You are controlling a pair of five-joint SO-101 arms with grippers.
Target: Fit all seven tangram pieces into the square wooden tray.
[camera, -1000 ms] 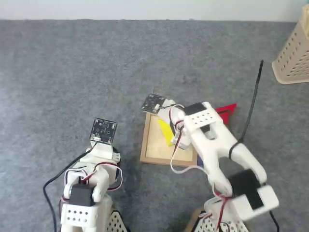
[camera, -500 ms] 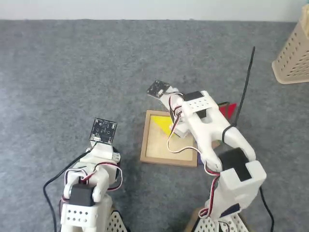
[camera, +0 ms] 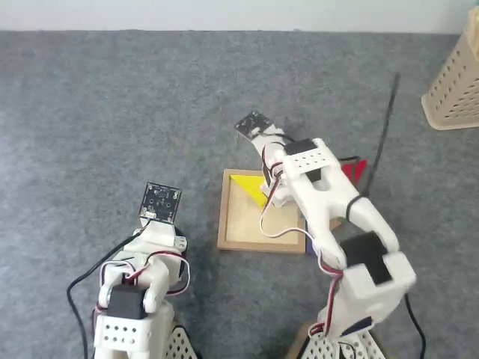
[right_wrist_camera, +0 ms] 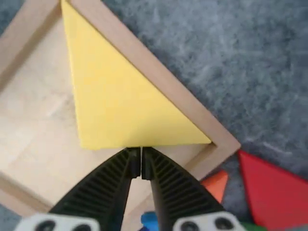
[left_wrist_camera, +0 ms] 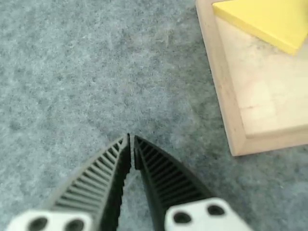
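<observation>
The square wooden tray (camera: 236, 241) lies mid-table. A yellow triangle (camera: 249, 187) lies flat in its far left corner, pressed along the rim (right_wrist_camera: 159, 72). My right gripper (right_wrist_camera: 141, 153) is shut, its tips touching the yellow triangle (right_wrist_camera: 120, 110) at its inner edge; in the high view the right arm (camera: 314, 187) reaches over the tray. Red (right_wrist_camera: 269, 190), orange (right_wrist_camera: 215, 183) and blue (right_wrist_camera: 148, 219) pieces lie on the carpet beside the tray. My left gripper (left_wrist_camera: 131, 140) is shut over bare carpet, short of the tray's near left corner (left_wrist_camera: 235, 144).
Grey carpet covers the table. A beige perforated basket (camera: 456, 75) stands at the far right. A thin black rod (camera: 382, 134) slants up beside the right arm. The red piece (camera: 355, 169) lies right of the tray. The left arm (camera: 142, 284) sits at the near left.
The right arm has stretched farther from its base. The yellow triangle went from tilted over the tray's middle to flat in the far left corner. The left arm has not moved.
</observation>
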